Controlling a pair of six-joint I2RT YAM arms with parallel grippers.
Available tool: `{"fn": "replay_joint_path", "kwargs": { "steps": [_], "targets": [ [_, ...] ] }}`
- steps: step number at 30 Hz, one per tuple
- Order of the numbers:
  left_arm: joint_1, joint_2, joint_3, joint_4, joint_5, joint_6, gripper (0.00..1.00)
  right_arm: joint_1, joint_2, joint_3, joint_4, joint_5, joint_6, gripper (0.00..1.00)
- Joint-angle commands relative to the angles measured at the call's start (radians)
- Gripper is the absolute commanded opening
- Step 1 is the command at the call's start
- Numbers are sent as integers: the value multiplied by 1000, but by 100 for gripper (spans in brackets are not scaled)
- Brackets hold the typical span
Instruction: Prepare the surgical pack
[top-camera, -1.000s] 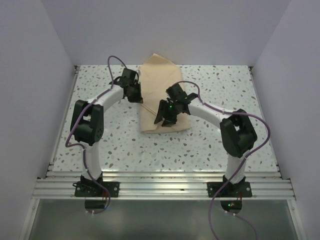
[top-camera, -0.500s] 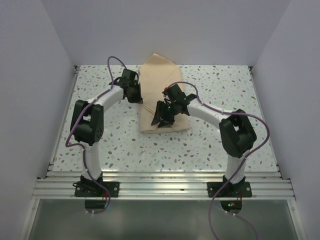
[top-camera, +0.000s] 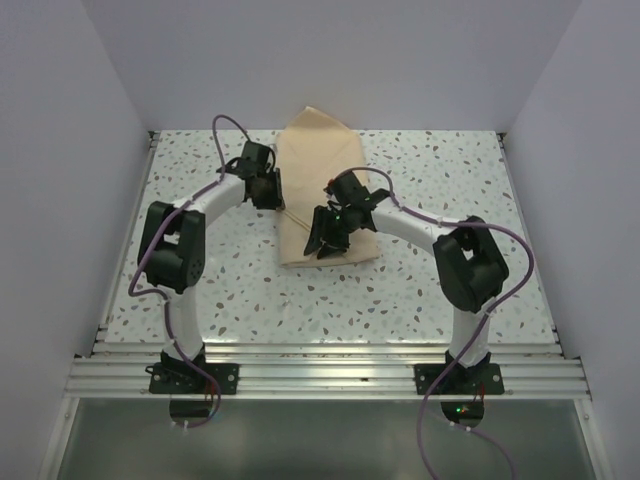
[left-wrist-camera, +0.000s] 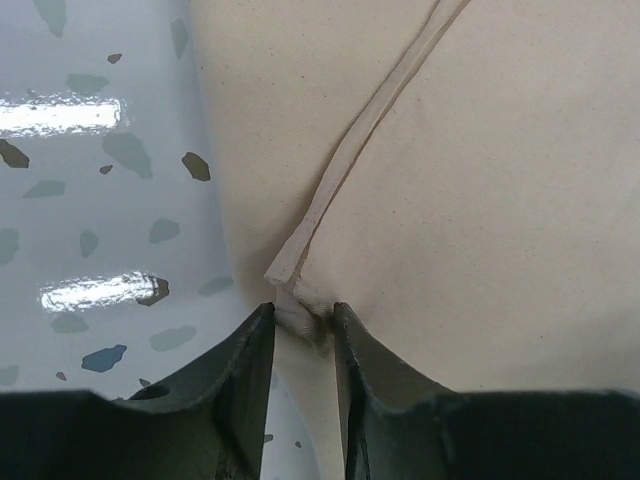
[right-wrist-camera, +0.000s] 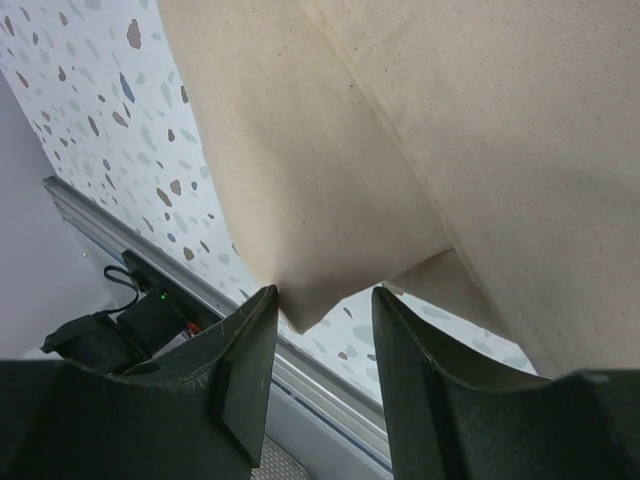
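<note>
The tan wrap sheet (top-camera: 320, 160) lies folded into a bundle mid-table, with one pointed flap reaching the back wall. The steel tray, instruments and gauze are hidden. My left gripper (top-camera: 268, 190) is at the bundle's left edge. In the left wrist view it (left-wrist-camera: 302, 320) is slightly open around the hemmed edge of the wrap (left-wrist-camera: 480, 200). My right gripper (top-camera: 322, 240) is over the bundle's near part. In the right wrist view it (right-wrist-camera: 325, 295) is open, with a folded corner of the wrap (right-wrist-camera: 330, 150) hanging between its jaws, unclamped.
The speckled white table (top-camera: 430, 170) is boxed in by white walls on the left, back and right. An aluminium rail (top-camera: 330, 375) runs along the near edge and shows in the right wrist view (right-wrist-camera: 300, 365), beside a black arm base with a green light (right-wrist-camera: 130, 320).
My right gripper has shifted a little over the bundle's near part. My left gripper has stayed at the wrap's left edge.
</note>
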Motion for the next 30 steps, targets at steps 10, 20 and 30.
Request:
{"fn": "replay_joint_path", "kwargs": {
  "steps": [10,20,30],
  "targets": [
    [-1,-96,-53,2,1,13,44,4,30,19,16,-33,0,35],
    [-34,-138,-113,27,16,-9,51,5,48,33,16,-35,5,27],
    [-34,-115,-162,61,4,-32,40,5,51,37,12,-35,1,25]
  ]
}}
